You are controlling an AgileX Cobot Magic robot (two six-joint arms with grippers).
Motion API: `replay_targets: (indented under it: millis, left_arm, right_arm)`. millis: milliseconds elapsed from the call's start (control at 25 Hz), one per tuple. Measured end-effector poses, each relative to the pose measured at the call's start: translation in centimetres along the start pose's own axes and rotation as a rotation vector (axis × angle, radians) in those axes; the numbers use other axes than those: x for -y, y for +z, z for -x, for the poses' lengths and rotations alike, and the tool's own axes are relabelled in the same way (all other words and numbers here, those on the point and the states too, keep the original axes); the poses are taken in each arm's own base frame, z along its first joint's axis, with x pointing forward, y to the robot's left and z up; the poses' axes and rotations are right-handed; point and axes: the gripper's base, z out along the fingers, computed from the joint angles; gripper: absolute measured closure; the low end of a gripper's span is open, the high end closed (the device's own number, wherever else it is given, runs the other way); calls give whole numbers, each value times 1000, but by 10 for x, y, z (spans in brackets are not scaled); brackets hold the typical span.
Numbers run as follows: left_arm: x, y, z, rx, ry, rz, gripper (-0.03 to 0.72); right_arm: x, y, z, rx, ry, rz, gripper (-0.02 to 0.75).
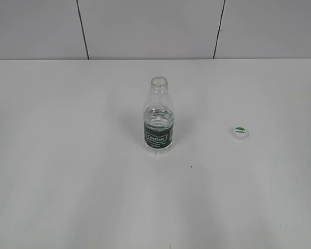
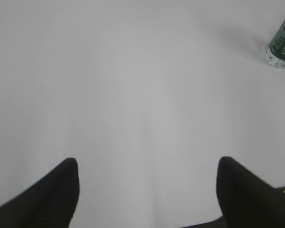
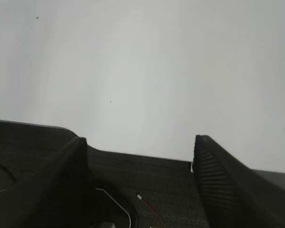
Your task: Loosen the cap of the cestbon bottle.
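Note:
The cestbon bottle (image 1: pixel 158 116) stands upright near the middle of the white table, clear with a dark green label, its neck open with no cap on it. The white cap (image 1: pixel 239 132) with a green half-circle lies flat on the table to the bottle's right, apart from it. Neither arm shows in the exterior view. In the left wrist view my left gripper (image 2: pixel 147 166) is open and empty over bare table; the bottle's base (image 2: pixel 280 45) shows at the far upper right. In the right wrist view my right gripper (image 3: pixel 140 145) is open and empty above bare table.
The white table (image 1: pixel 67 155) runs back to a grey panelled wall (image 1: pixel 145 26). A tiny dark speck (image 1: pixel 191 166) lies in front of the bottle.

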Motion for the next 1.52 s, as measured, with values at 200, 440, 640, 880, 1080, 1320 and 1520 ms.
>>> replay_targets:
  millis: [200,440,640,880,1080,1320,1520]
  left_arm:
    - [0,-10,-6,74,0,2,150]
    - [0,-22,-17,165,3,11,150]
    - [0,-24,-19,186,-1,4,150]
    - [0,-24,-20,185,-1,4,150]
    - [0,-24,-20,185,-1,4,150]
    - [0,-24,-20,185,0,12,150]
    - [0,-24,-20,185,0,12,150]
  right_arm:
    - [-4,-14,-9,114,-15,-19,211]
    - [-9,-31,-25,264,-35,-44,211]
    - [-11,-38,-33,326,-43,-53,211]
    - [-11,-38,-33,326,-43,-52,211]
    - [-11,-38,-33,326,-43,-52,211]
    - [-11,-38,-33,326,-43,-52,211]
    - [-11,-38,-33,326,-43,-52,211]
